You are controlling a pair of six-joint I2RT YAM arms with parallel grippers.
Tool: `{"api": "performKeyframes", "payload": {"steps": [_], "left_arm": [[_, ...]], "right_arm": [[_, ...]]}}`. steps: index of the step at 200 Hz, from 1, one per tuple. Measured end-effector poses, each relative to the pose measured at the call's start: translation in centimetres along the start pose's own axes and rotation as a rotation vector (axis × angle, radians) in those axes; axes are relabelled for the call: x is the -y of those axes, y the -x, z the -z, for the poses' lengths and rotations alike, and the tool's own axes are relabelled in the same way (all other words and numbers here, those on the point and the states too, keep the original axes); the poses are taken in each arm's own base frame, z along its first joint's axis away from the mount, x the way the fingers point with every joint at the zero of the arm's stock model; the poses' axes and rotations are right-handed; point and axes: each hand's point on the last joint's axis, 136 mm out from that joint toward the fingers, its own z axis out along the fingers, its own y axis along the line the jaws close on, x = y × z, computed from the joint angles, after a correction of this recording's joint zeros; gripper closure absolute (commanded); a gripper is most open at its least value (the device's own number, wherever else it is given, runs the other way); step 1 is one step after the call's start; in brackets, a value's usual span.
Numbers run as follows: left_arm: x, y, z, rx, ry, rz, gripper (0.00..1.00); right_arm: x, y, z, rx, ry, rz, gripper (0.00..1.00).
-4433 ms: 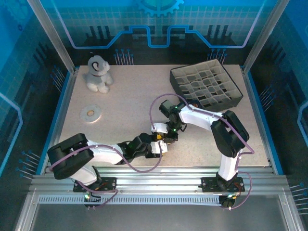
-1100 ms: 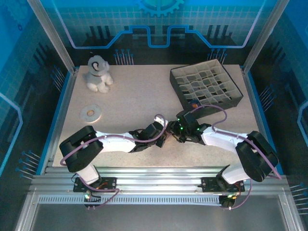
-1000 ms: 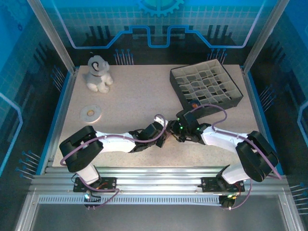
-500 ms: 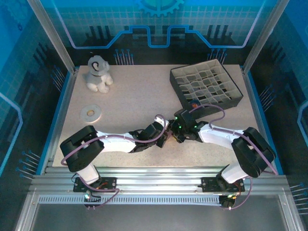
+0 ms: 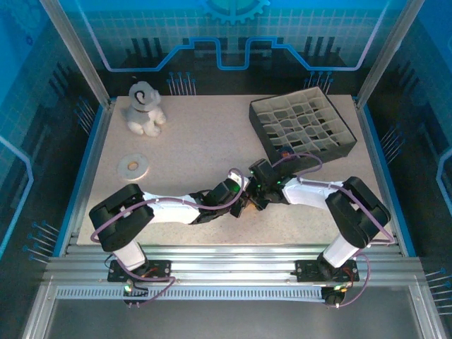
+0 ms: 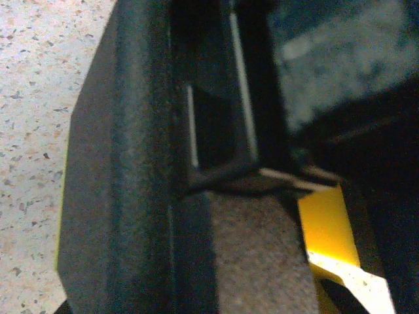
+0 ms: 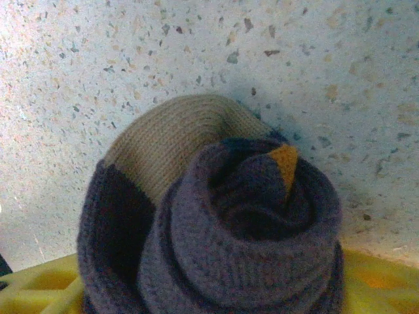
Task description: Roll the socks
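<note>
The socks [image 7: 216, 222] are wound into a purple roll standing on the speckled table. A tan toe curves round the roll's far side and an orange tip pokes from its centre. My right gripper [image 7: 209, 297] has the roll between its yellow fingers [image 7: 39, 288], which are still closing on it. In the top view my right gripper [image 5: 257, 198] and left gripper [image 5: 242, 205] meet nose to nose at the table's front centre and cover the socks. In the left wrist view my left gripper [image 6: 216, 275] is nearly shut on grey-purple knit of the socks [image 6: 262, 248].
A grey plush toy [image 5: 144, 108] sits at the back left, with a white ring [image 5: 133, 167] in front of it. A dark divided box [image 5: 302, 127] stands at the back right, and something small and orange lies in a near cell. The table's front edge is close behind the arms.
The right arm's elbow has swung in towards the centre and its gripper has edged left against the left gripper. The left arm has hardly moved.
</note>
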Motion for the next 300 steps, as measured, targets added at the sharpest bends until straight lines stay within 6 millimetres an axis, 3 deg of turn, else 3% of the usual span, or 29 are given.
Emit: {"api": "performKeyframes", "payload": {"steps": [71, 135, 159, 187, 222, 265, 300], "left_arm": [[0.1, -0.5, -0.1, -0.002, -0.014, -0.016, 0.84], [0.2, -0.8, 0.4, -0.014, -0.035, -0.087, 0.71], [0.6, -0.9, 1.5, -0.014, -0.070, -0.130, 0.66], [1.7, 0.4, 4.3, 0.043, -0.136, -0.176, 0.59], [2.1, 2.7, 8.8, 0.178, -0.171, -0.231, 0.52], [0.6, 4.3, 13.5, 0.302, -0.115, -0.267, 0.48], [-1.3, 5.7, 16.1, 0.377, -0.040, -0.244, 0.48]], "right_arm": [[0.1, 0.1, -0.7, -0.003, -0.003, 0.001, 0.77], [-0.2, -0.1, -0.8, -0.013, 0.016, 0.101, 1.00], [-0.3, -0.3, -0.5, -0.009, 0.050, 0.193, 1.00], [-0.6, 0.0, 0.4, 0.028, 0.073, 0.319, 1.00], [-3.4, 0.8, 3.3, 0.110, 0.173, 0.511, 1.00], [-9.4, 1.3, 10.2, 0.258, 0.409, 0.790, 1.00], [-12.4, 2.6, 15.0, 0.389, 0.513, 0.981, 1.00]]}}
